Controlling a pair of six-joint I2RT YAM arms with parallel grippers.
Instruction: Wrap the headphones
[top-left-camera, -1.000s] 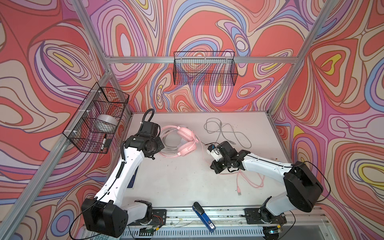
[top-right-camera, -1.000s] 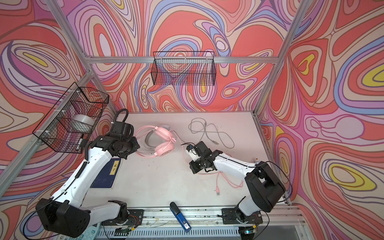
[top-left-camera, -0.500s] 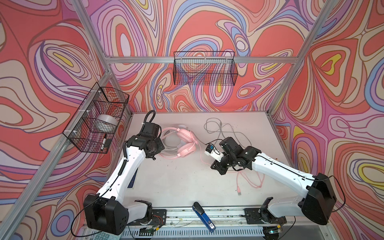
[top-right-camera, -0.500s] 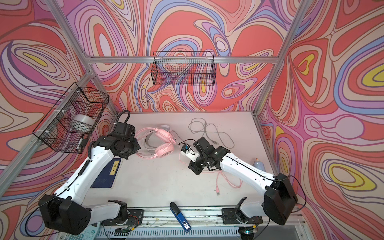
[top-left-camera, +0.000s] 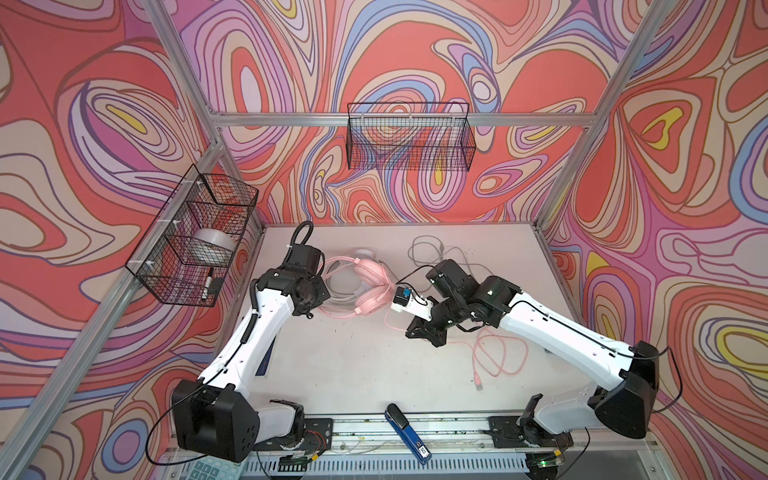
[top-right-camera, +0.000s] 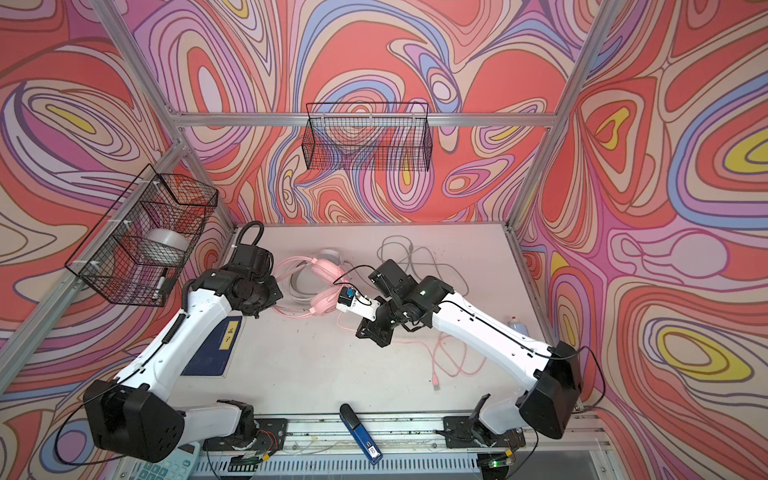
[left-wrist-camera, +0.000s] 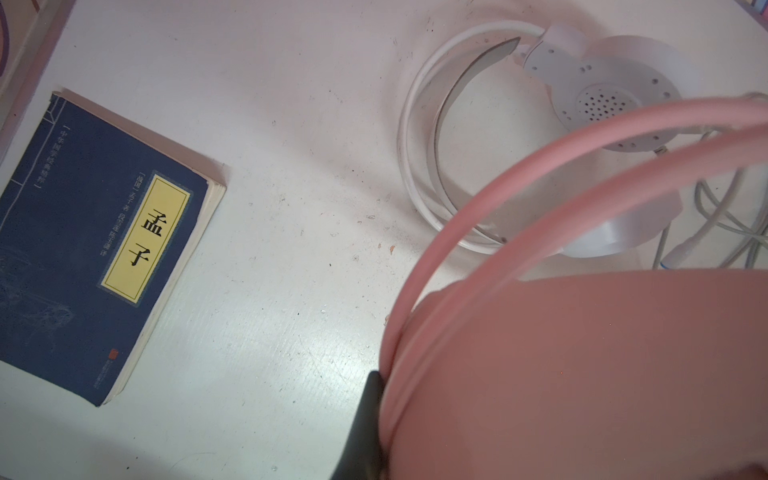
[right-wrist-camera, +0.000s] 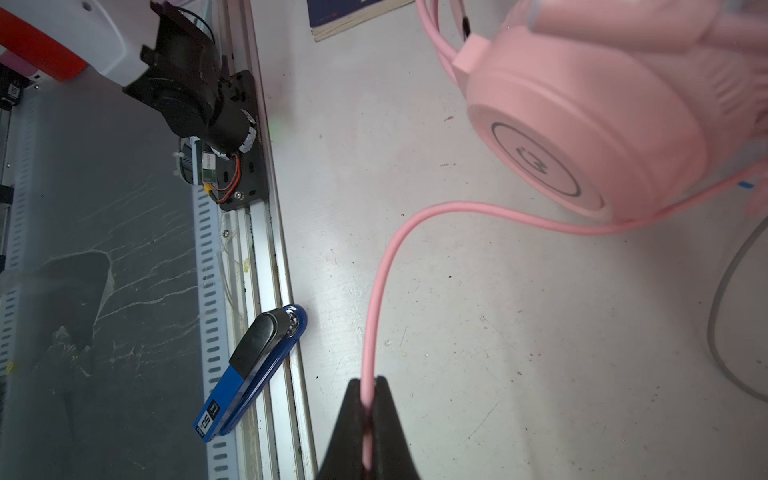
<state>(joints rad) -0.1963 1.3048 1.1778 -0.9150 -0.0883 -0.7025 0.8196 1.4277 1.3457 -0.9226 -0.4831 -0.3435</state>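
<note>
2 pincers grip: the left pincer (top-left-camera: 318, 305) clamps the pink headset (top-left-camera: 371, 286) by its headband (left-wrist-camera: 519, 183), at 11 o'clock on the tabletop (top-left-camera: 353, 365); the right pincer (right-wrist-camera: 368, 399) pinches its pink cable (right-wrist-camera: 386, 270). My advice is to loop the cable round the headband with it taut.

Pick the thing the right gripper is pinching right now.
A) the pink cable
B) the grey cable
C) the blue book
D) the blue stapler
A: in the right wrist view the right gripper has its jaws shut on the pink cable, which leads on to the pink headset.
</note>
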